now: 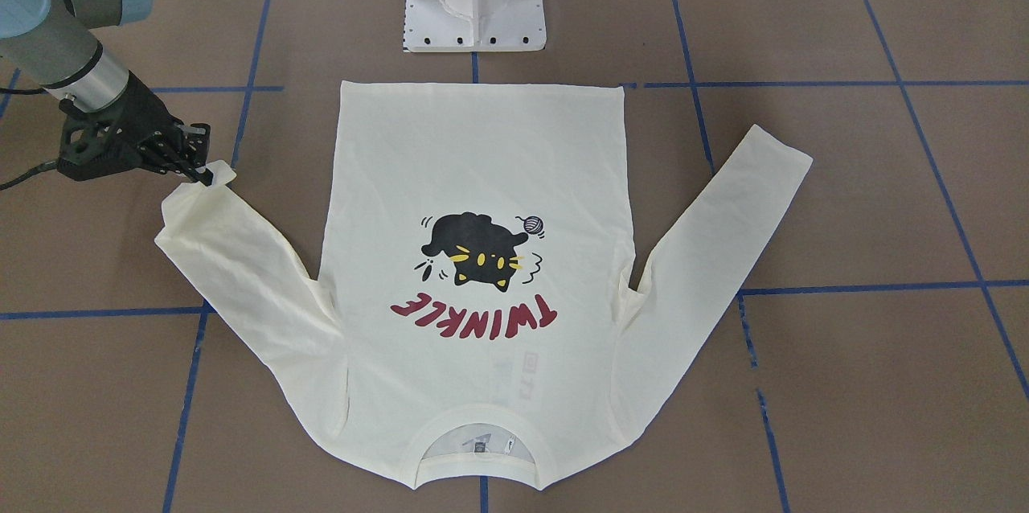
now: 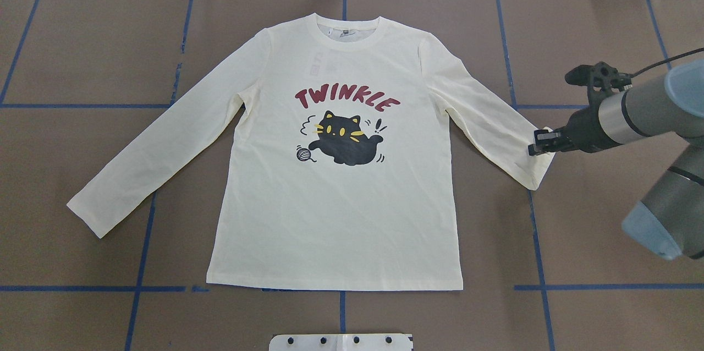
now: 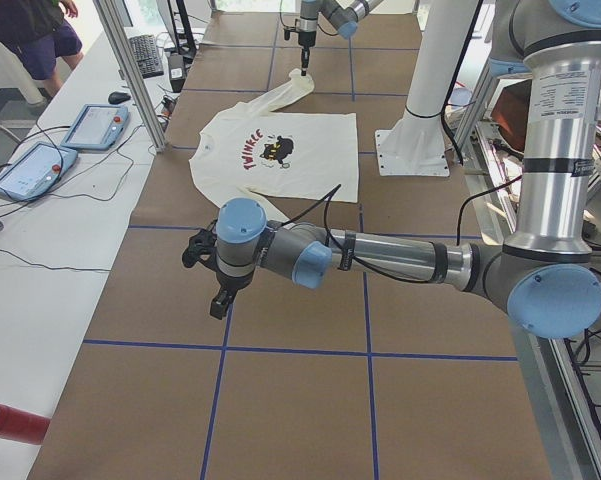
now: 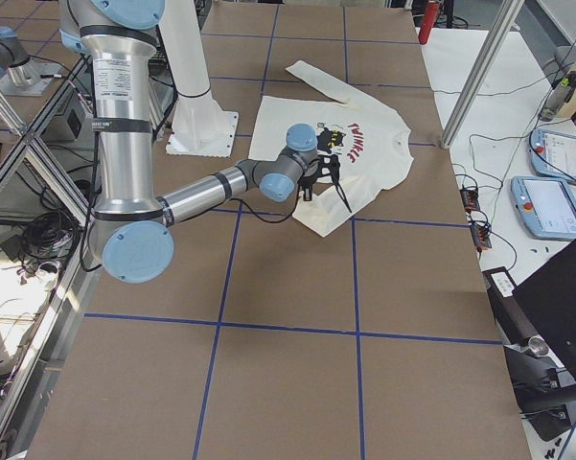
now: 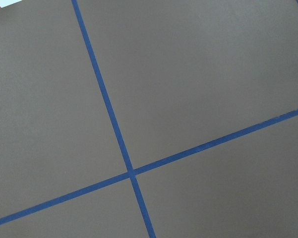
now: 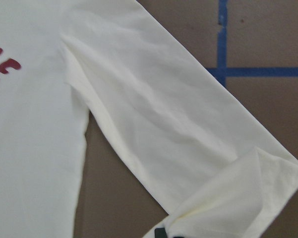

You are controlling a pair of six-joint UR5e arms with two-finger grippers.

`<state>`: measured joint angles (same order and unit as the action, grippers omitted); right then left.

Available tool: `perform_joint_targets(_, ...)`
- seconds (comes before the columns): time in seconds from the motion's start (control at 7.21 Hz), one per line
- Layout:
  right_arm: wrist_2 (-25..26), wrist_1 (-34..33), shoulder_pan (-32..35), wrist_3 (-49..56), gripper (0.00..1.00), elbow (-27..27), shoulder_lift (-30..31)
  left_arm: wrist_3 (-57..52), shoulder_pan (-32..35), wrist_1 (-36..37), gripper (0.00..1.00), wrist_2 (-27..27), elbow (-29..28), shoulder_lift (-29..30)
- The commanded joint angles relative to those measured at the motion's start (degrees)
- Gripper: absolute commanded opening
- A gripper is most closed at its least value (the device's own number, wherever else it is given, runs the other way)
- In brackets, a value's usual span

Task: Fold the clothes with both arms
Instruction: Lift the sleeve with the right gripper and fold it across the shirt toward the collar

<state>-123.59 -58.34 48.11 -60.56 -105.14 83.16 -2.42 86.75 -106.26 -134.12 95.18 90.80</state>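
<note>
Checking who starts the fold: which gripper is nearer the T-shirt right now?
Right. The right gripper is at the sleeve cuff of the T-shirt, pinching its corner; the left gripper hangs over bare table, well apart from it.

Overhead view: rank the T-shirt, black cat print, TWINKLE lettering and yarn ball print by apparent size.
1. T-shirt
2. black cat print and TWINKLE lettering: too close to rank; the lettering is wider, the cat taller
3. yarn ball print

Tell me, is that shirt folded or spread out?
Spread: the shirt lies flat, print up, sleeves out; only the cuff in the right gripper is turned over.
</note>
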Motion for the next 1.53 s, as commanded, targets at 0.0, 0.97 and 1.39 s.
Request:
perform_joint_targets(0.0, -1.48, -0.02, 1.28, -8.14, 0.0, 12.26, -19.69, -0.04, 0.0, 0.0, 1.0, 0.0, -0.69, 0.77)
perform_joint_targets(0.97, 19.11, 12.93, -10.72, -9.31, 0.0, 52.74, -59.51, -0.04, 0.0, -5.98, 1.0, 0.18, -9.04, 3.42)
perform_joint_targets(1.39, 21.81, 15.71, -11.99, -9.23, 0.0, 55.3, -60.13, 0.05, 0.0, -6.07, 1.0, 0.09, -9.48, 3.41)
